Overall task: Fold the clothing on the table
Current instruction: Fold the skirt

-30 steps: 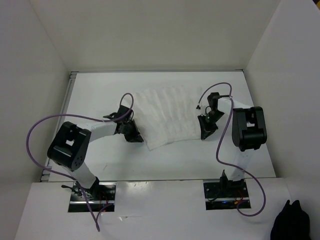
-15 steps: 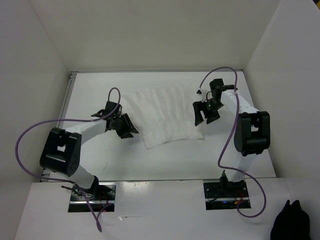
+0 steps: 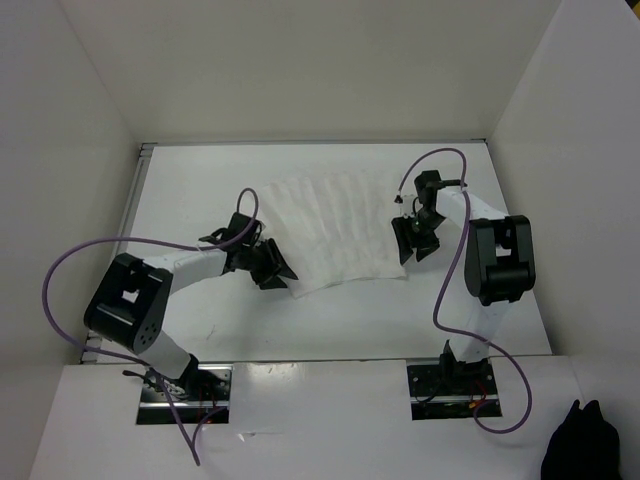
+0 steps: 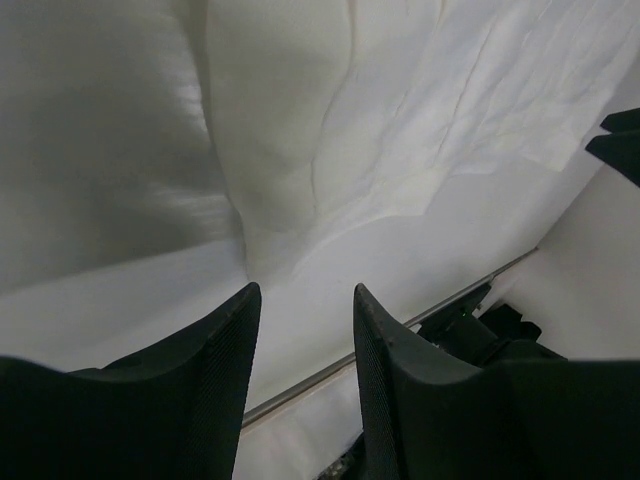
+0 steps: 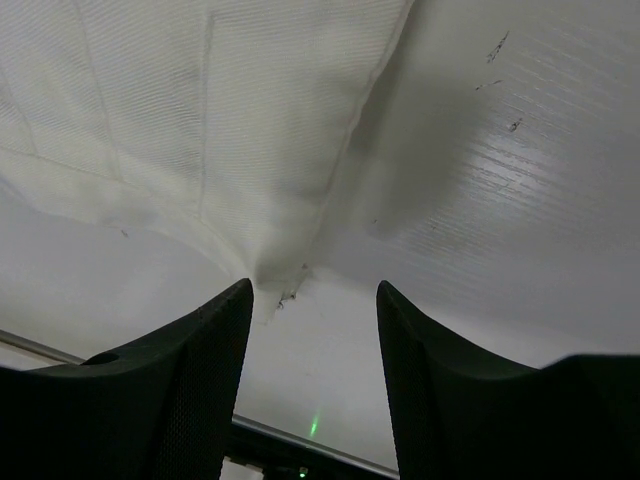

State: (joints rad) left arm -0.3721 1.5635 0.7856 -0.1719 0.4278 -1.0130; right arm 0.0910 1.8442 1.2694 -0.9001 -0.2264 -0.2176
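Observation:
The white ribbed clothing [image 3: 335, 235] lies spread flat on the table [image 3: 330, 320], slanting from lower left to upper right. My left gripper [image 3: 281, 270] hovers at its near left corner, open with nothing between the fingers. In the left wrist view the clothing [image 4: 300, 120] shows a pinched ridge just ahead of the left gripper [image 4: 305, 300]. My right gripper [image 3: 410, 243] is at the cloth's right edge, open and empty. In the right wrist view the corner of the clothing [image 5: 200, 130] ends just in front of the right gripper [image 5: 312, 292].
White upright walls enclose the table on three sides. A black fabric lump [image 3: 580, 445] lies off the table at the bottom right. Purple cables [image 3: 75, 255] loop from both arms. The table's metal edge rail [image 4: 400, 335] runs well away from the left gripper.
Both grippers were shut on the cloth's edges a second ago; they let go, pulled outward, and have now come back to the near corners with jaws apart. The cloth lies slightly flatter.

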